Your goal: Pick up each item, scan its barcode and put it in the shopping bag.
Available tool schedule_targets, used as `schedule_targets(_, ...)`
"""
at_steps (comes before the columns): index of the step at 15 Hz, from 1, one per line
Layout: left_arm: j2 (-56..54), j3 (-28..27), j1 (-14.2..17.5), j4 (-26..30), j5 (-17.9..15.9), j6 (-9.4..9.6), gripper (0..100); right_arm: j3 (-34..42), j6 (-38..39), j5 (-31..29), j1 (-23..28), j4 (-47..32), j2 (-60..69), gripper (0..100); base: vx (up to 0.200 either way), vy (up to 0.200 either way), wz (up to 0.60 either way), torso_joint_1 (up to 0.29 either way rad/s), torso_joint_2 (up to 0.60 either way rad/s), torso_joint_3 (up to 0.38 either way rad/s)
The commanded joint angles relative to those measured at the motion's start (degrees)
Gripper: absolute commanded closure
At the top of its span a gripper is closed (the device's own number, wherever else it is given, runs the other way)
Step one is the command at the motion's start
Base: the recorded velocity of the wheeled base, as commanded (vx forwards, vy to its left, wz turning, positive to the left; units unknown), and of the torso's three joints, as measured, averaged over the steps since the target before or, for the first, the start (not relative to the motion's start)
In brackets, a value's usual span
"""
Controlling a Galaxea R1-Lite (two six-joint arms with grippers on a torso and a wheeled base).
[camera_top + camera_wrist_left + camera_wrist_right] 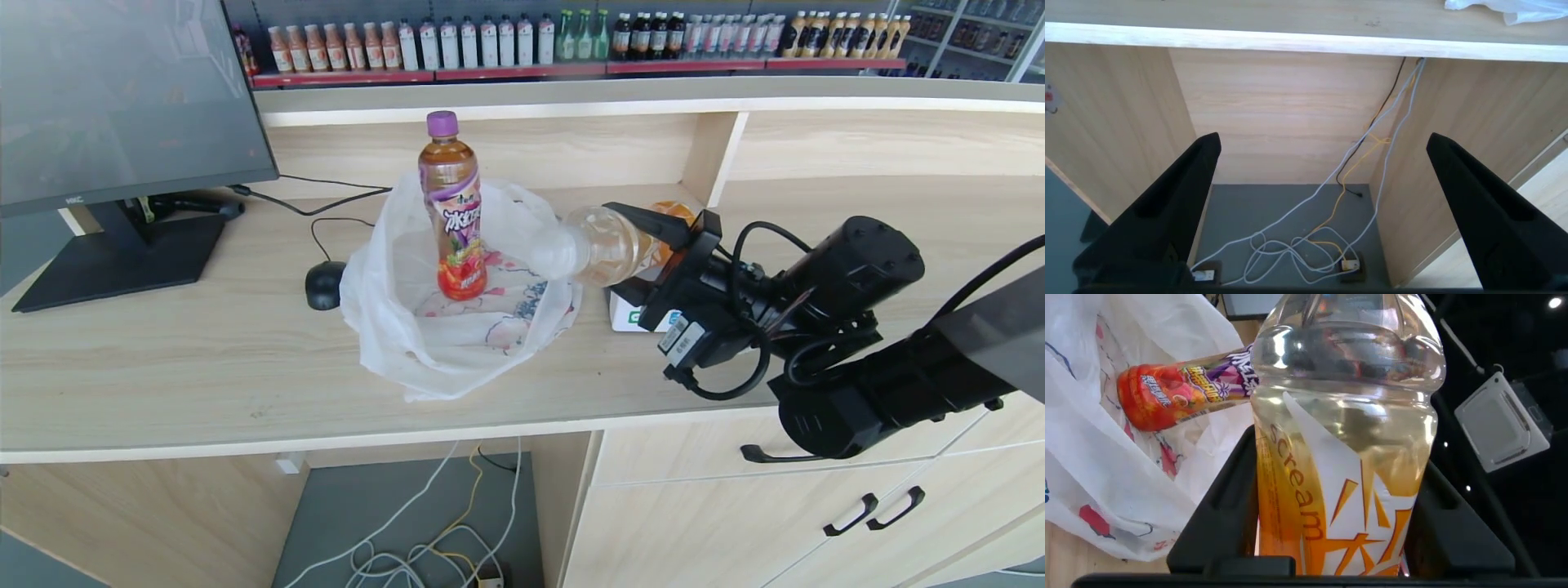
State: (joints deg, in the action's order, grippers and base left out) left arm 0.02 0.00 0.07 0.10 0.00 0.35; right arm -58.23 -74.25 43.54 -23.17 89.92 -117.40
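On wooden counter (163, 367): monitor (122, 90), shopping bag (367, 314); drink shelves (522, 73) behind; right jaws grip clear bottle (600, 245), left jaws spread.

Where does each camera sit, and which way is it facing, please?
Head view: on the head, looking forward and down at the counter, shopping bag and purple-capped bottle; the right arm shows.
Left wrist view: low before the counter, facing the cables under it; left jaws open either side.
Right wrist view: facing the clear bottle gripped in the right jaws.
Shared: head and right wrist views both show the bag and both bottles.
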Motion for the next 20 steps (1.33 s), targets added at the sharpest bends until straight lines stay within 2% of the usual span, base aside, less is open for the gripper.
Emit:
schedule_targets(1,0.0,0.0,0.0,0.0,0.0,0.00,0,0.1,-0.1,0.0,0.0,0.1,0.0,100,0.000,0.000,0.00,0.000,0.00,0.000)
schedule_targets(20,0.0,0.0,0.0,0.0,0.0,0.00,0,0.1,-1.2,0.1,-1.2,0.1,-1.1,100,0.000,0.000,0.00,0.000,0.00,0.000)
